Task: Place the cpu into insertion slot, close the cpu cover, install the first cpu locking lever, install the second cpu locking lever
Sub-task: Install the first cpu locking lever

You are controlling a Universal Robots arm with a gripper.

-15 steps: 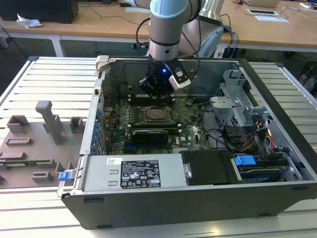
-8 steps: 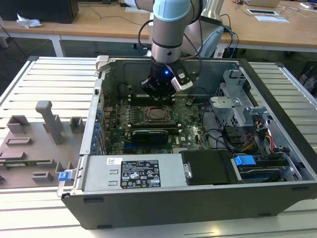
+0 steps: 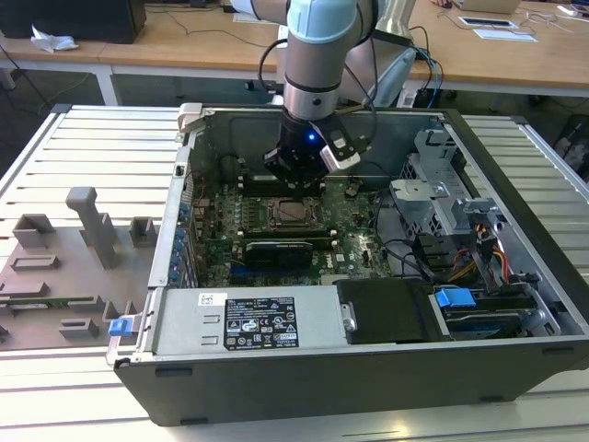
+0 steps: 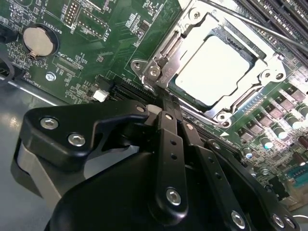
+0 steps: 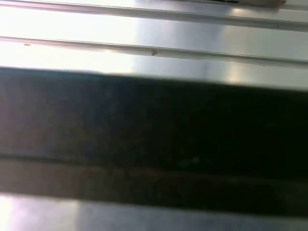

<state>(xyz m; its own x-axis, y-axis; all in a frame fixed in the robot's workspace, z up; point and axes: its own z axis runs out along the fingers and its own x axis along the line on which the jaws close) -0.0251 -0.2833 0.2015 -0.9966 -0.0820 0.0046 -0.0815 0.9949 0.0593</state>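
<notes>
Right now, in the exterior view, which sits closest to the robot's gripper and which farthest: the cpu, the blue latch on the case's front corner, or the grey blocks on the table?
1. The cpu, in its socket just below the gripper.
2. The blue latch, at the case's corner toward the exterior view's left.
3. The grey blocks, far at the exterior view's left; close to the latch's distance, so this order is not certain.

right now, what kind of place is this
Probably a robotics lab or test workshop: an opened desktop computer case lies on a slatted metal table, wooden desks stand behind, and a grey fixture board sits beside the case.
</notes>
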